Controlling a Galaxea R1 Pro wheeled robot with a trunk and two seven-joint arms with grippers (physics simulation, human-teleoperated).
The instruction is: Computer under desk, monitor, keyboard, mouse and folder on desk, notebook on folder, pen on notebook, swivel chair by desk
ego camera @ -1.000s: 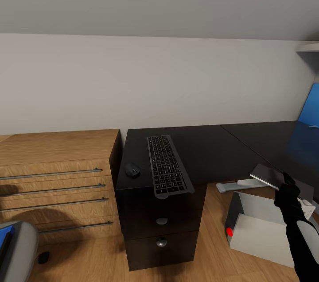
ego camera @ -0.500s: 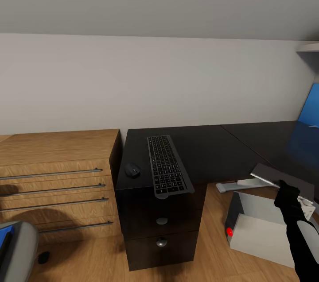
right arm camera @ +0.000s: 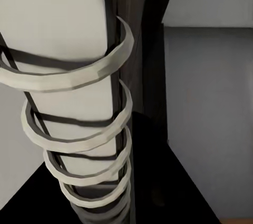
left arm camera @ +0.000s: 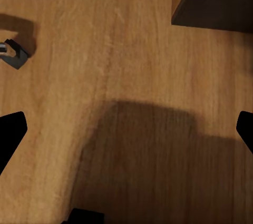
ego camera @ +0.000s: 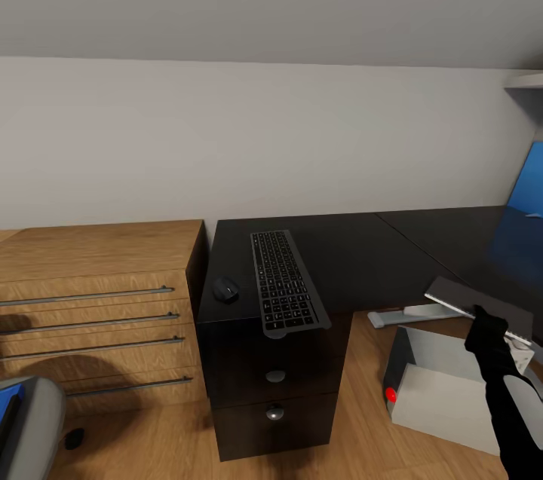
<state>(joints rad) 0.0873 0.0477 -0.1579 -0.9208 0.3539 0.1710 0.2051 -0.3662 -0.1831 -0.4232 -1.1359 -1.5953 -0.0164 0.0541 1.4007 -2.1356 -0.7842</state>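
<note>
Grey sloped walls, wood floor. Black counter (ego camera: 362, 254) carried keyboard (ego camera: 285, 282), mouse (ego camera: 225, 289) just beside it. Your right arm rose from lower right, forearm near upright, right claw (ego camera: 494, 314) clamped on notebook (ego camera: 471, 301), held tilted at counter edge above computer (ego camera: 445, 389). Spiral binding (right arm camera: 100, 129) close to right wrist camera. Your left claw (left arm camera: 126, 129) spread wide, pointed down at floor (left arm camera: 126, 50).
</note>
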